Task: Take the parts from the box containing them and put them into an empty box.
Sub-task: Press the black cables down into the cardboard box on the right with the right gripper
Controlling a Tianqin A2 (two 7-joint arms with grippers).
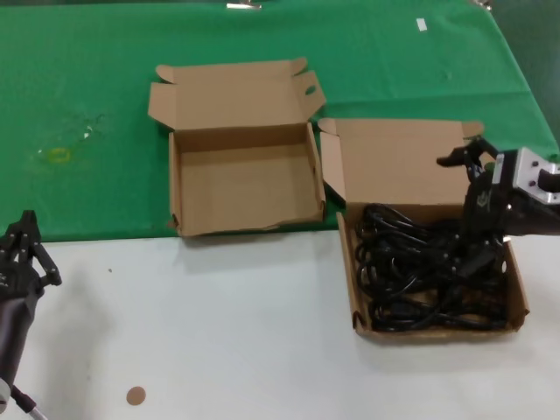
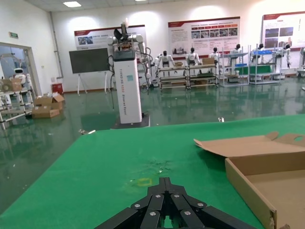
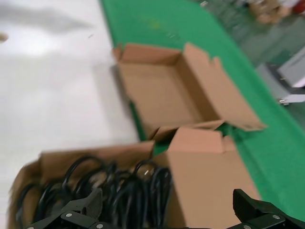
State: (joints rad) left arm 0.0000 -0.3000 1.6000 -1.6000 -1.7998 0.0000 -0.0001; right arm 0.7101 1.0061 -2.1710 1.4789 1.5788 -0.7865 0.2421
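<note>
Two fingers spread wide is how the right gripper (image 1: 478, 203) looks, with nothing between them that I can make out. It's hanging over the far right side of the full cardboard box (image 1: 358, 293), just above the power cords (image 1: 420, 271). From the right wrist view you can see the two black fingertips (image 3: 86, 206) far apart with the cords (image 3: 119, 191) right under them.

The cords are a tangled black pile that pretty much fills the box tray, all of them inside it. That box sits on the white table surface (image 1: 219, 332) on the robot's right, lid flipped open toward the far side and lying on the green mat (image 1: 96, 79).

Just left of it is the empty cardboard box (image 1: 179, 188), also with its lid open and side flaps splayed, sitting on the green mat at its near edge. The two boxes are nearly touching at their corners.

The left gripper (image 1: 19, 249) is parked way off at the left edge over the white surface, well apart from both boxes, and its fingers (image 2: 164, 200) look pinched together on nothing.
</note>
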